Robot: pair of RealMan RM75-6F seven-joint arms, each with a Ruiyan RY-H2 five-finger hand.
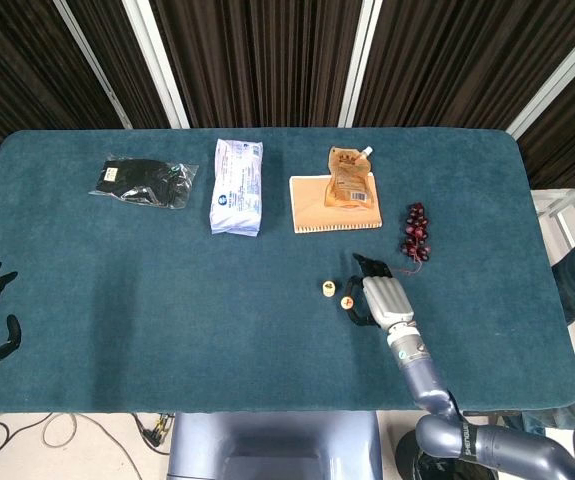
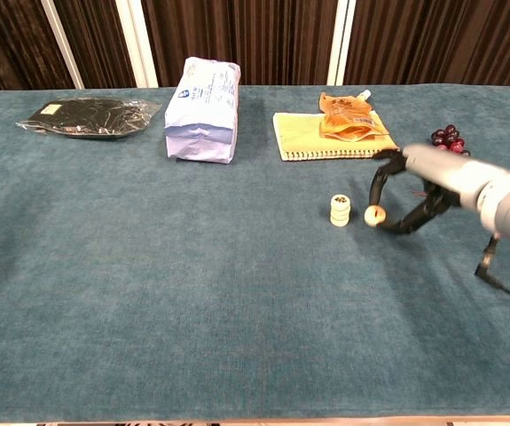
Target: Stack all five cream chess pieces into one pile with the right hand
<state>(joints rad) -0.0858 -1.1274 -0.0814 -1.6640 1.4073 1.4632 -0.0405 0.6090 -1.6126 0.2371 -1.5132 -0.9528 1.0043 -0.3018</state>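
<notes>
Along the far side of the bench (image 1: 117, 300) lie, left to right, a bagged bundle (image 1: 143, 181), a packet (image 1: 237, 186), a notebook (image 1: 312, 208) with a pouch (image 1: 349, 178) on it, and grapes (image 1: 416, 230), while nearer, the pile of chess pieces (image 2: 340, 210) stands just left of the right hand (image 2: 414, 182) holding a single piece (image 2: 374, 214).

Your pile (image 2: 340, 211) of cream chess pieces stands upright on the blue counter (image 2: 192, 293), right of centre, in front of the yellow notebook. It shows as a short round stack with a dark mark on the top face; the number of discs in it cannot be told. From the head view it reads as one small cream disc (image 1: 325, 289).

Your loose cream piece (image 2: 374, 214) is a flat disc with a red mark on its face. It is pinched in the right hand (image 2: 414, 191), lifted off the counter, face tilted toward the chest camera, just beside the pile on its right, not touching it.
</notes>
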